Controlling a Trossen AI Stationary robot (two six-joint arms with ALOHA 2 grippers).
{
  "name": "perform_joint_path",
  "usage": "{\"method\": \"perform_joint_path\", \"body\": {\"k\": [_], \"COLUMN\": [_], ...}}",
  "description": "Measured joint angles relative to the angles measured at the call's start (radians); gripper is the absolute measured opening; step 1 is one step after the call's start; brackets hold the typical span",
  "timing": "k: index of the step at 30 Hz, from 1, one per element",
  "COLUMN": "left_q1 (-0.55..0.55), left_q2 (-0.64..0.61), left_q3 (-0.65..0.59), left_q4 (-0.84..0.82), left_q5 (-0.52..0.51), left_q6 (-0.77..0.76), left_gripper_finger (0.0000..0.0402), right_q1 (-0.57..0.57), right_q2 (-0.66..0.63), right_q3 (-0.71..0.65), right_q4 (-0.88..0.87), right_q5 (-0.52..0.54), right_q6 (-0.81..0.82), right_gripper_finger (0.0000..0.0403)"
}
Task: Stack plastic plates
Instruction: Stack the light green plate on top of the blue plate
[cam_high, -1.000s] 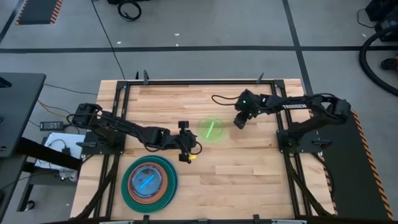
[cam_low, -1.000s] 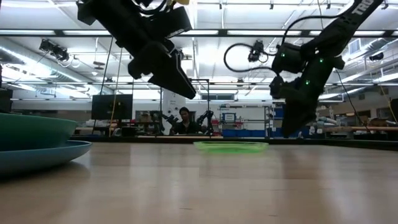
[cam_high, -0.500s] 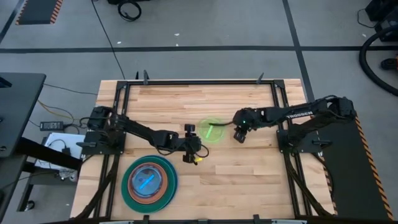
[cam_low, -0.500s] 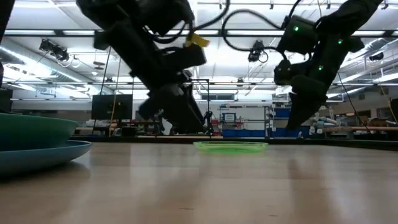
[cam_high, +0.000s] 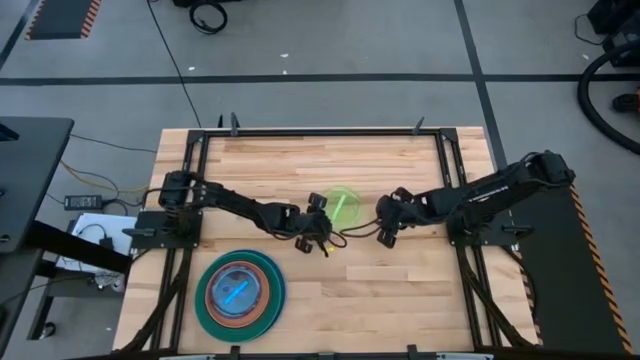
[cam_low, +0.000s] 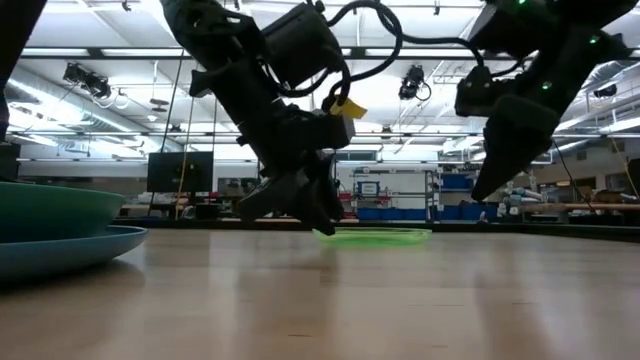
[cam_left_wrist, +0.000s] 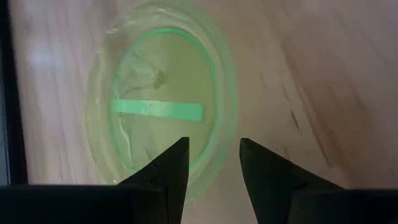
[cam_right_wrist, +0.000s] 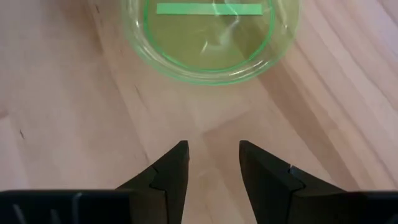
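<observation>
A small lime green plate (cam_high: 342, 207) lies flat on the table by its underside, also seen in the low view (cam_low: 372, 235). My left gripper (cam_high: 322, 228) is low at the plate's near-left edge, open, and in the left wrist view (cam_left_wrist: 213, 167) its fingers stand on either side of the rim. My right gripper (cam_high: 384, 234) hovers open off the plate's near-right side, above bare wood (cam_right_wrist: 213, 168), with the plate (cam_right_wrist: 211, 37) ahead of it. The other plates sit nested in a stack (cam_high: 240, 290) near the near-left corner, a large blue one at the bottom, under the large teal one. My left gripper stands astride the lime green plate's rim (cam_left_wrist: 219, 146), one finger over the plate's inside and one outside, coming slanting down from the near-left. The fingers are apart, and I cannot tell whether they touch the rim. The plate lies flat on the table.
The plate stack (cam_low: 50, 230) fills the near-left part of the table. Bare wood (cam_high: 420, 290) lies to the right of it and along the far side. A black frame rail (cam_high: 320, 130) runs along the far edge. Both arms reach in toward the table's middle.
My left gripper has moved right and toward the far edge and come down to the green plate's near-left edge. My right gripper has moved from the plate's far-right side toward the near edge, ending off the plate's near-right side. The plate has stayed in place.
</observation>
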Motion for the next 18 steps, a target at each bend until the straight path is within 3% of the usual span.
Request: {"method": "perform_joint_path", "body": {"k": [10,18], "left_q1": [0.05,0.083], "left_q2": [0.0,-0.001], "left_q3": [0.0,0.0], "left_q4": [-0.052,-0.059], "left_q5": [0.095,0.152], "left_q6": [0.06,0.08], "left_gripper_finger": [0.0141,0.0134], "right_q1": [0.112,0.155], "right_q2": [0.0,0.0], "right_q3": [0.0,0.0], "right_q4": [0.029,0.078], "right_q5": [0.093,0.092], "right_q6": [0.089,0.115], "right_gripper_finger": [0.0153,0.0153]}}
